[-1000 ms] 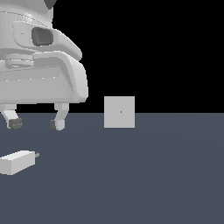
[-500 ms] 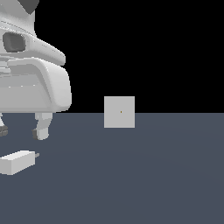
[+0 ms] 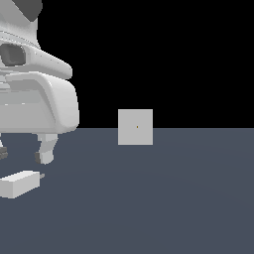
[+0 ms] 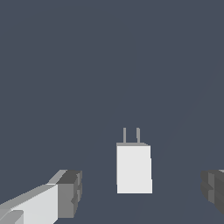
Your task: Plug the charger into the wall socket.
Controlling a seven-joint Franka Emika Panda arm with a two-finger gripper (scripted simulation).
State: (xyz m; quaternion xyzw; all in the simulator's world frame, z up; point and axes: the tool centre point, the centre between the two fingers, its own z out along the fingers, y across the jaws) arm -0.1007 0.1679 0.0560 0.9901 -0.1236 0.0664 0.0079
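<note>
The small plain white rectangular charger (image 3: 19, 184) lies flat on the dark blue-grey floor (image 3: 163, 198), near that floor's edge at the exterior view's left. Its long axis runs roughly across the exterior view, and its two short thin grey prongs (image 4: 131, 135) stick out of the end turned toward the exterior view's right, the side where the flat upright light-grey square wall socket (image 3: 135, 127) stands. The socket is well apart from the charger, farther back on the floor, with a tiny dark dot at its centre. The charger's body is an unmarked block, longer than wide, brighter on top than on its side.

The white gripper (image 4: 142, 192) hangs above the charger with its dark-padded fingers (image 4: 70, 192) spread wide, one on each side of the block, touching nothing and holding nothing.
</note>
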